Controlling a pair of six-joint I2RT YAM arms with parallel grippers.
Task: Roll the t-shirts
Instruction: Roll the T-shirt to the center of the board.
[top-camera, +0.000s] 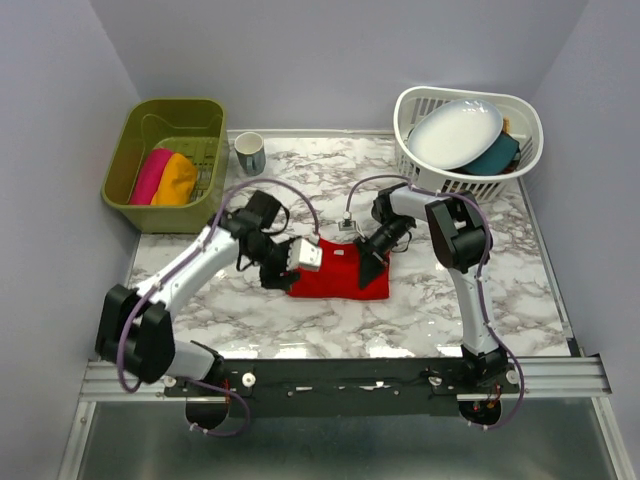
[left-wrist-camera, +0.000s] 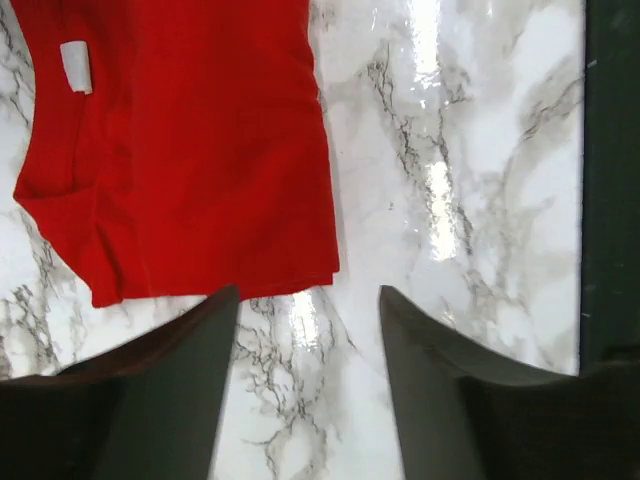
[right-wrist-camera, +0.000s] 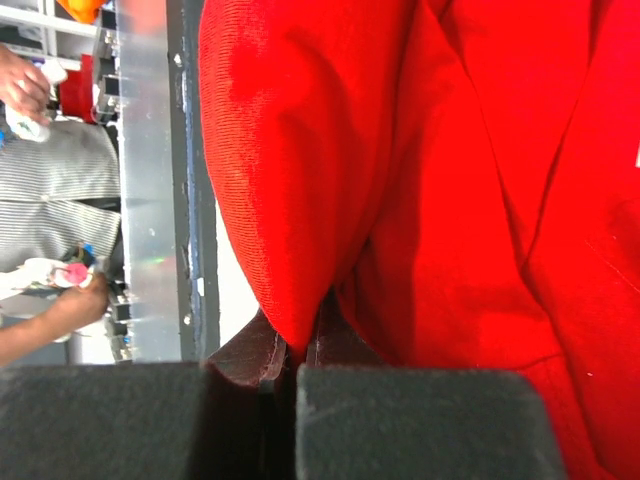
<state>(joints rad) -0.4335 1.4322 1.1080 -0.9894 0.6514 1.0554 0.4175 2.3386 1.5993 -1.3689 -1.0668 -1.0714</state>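
Note:
The red t-shirt lies folded on the marble table, its white label showing in the left wrist view. My left gripper is open at the shirt's left edge, its jaws spread over bare marble just off the red cloth. My right gripper is shut on a fold of the red t-shirt at the shirt's right end, the cloth pinched between the pads. A rolled magenta t-shirt and a rolled orange t-shirt lie in the green bin.
A mug stands behind the left arm. A white basket at the back right holds a white oval plate and a teal item. The table's front rail runs along the near edge.

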